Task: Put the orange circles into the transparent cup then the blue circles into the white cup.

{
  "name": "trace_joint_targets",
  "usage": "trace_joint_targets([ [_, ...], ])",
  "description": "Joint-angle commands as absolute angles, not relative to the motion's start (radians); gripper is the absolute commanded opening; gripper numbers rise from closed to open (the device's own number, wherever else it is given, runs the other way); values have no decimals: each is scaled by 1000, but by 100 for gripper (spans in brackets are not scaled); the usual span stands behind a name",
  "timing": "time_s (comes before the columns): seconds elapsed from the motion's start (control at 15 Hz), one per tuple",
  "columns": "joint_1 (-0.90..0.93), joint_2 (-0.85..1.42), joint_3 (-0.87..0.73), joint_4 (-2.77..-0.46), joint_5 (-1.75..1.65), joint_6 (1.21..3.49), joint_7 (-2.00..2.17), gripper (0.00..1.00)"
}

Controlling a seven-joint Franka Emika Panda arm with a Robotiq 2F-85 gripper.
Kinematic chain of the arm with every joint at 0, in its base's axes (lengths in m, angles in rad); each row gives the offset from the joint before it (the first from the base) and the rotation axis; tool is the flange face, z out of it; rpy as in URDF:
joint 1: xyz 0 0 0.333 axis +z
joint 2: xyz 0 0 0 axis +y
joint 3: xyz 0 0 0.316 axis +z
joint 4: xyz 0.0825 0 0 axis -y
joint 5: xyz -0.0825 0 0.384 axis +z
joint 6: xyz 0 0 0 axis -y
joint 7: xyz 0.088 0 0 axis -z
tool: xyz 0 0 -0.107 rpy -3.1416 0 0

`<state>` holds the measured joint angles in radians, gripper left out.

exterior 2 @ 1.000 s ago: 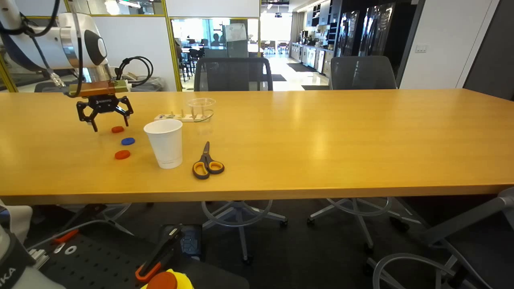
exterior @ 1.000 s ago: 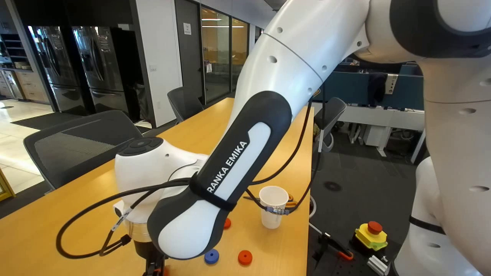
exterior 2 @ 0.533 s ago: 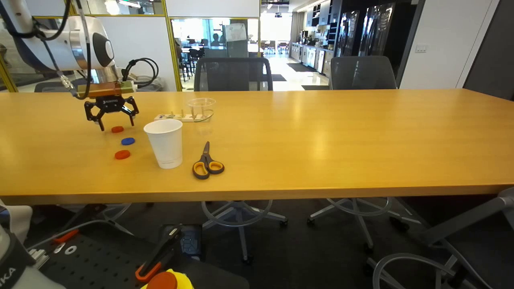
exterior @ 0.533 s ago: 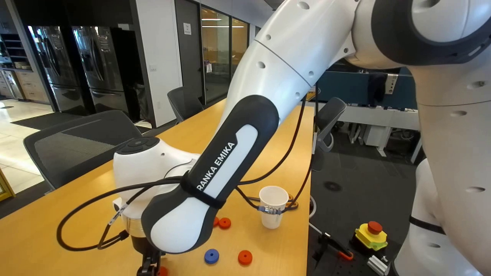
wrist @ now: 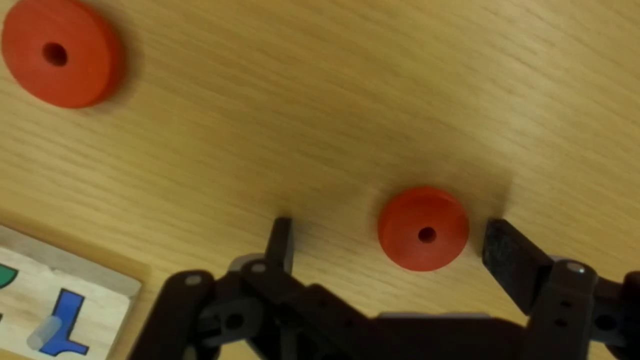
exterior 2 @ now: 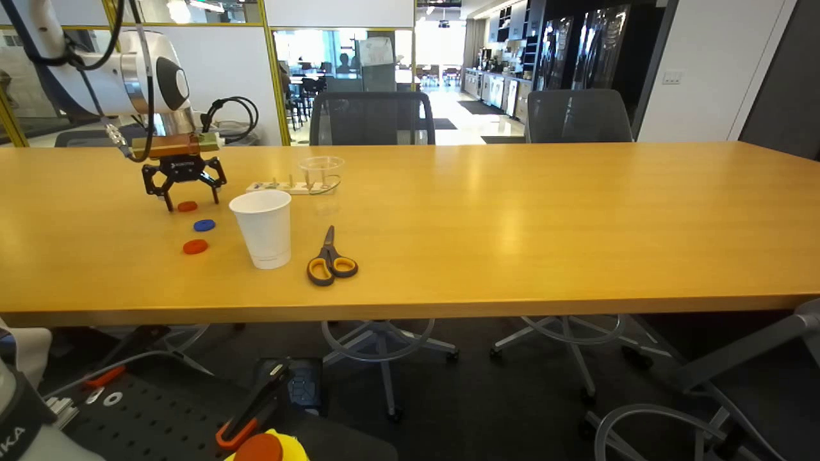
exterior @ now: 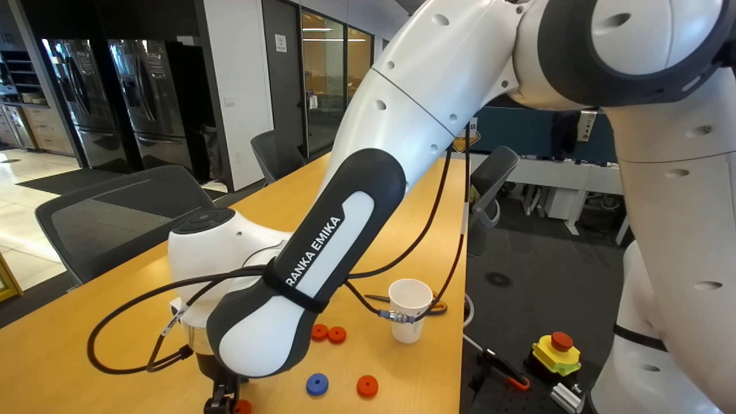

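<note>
My open gripper (wrist: 390, 223) straddles an orange circle (wrist: 425, 212) on the table in the wrist view. That disc lies nearer the right finger, touching neither. A further orange circle (wrist: 60, 55) is at top left. An exterior view shows a blue circle (exterior: 317, 384) beside an orange circle (exterior: 367, 386), and two more orange circles (exterior: 337, 334) side by side. The white cup (exterior 2: 262, 230) stands upright in both exterior views. Behind it is the transparent cup (exterior 2: 321, 163), visible in an exterior view only. My gripper (exterior 2: 193, 206) is low over the table, left of both cups.
The narrow white tray (exterior 2: 282, 187) with pegs lies by the transparent cup; its corner (wrist: 100, 280) enters the wrist view at lower left. Scissors (exterior 2: 330, 262) lie right of the white cup, near the table edge (exterior 2: 410, 312).
In an exterior view the gripper has shifted right, coming around the orange circle. The arm has swung aside, uncovering two orange circles. Things on the table have stayed put.
</note>
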<state>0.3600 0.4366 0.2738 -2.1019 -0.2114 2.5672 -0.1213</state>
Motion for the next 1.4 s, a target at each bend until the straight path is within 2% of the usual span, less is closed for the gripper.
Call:
trace_joint_targets([
  [0.0, 368, 442, 266, -2065, -216, 2532, -111, 66],
  [0.33, 374, 432, 254, -2044, -231, 2473, -96, 27],
  [0.47, 376, 428, 245, -2038, -240, 2456, -88, 16],
  [0.53, 377, 425, 240, -2037, -246, 2453, -84, 18],
  [1.33, 310, 270, 87, -2032, -377, 2440, 73, 18],
])
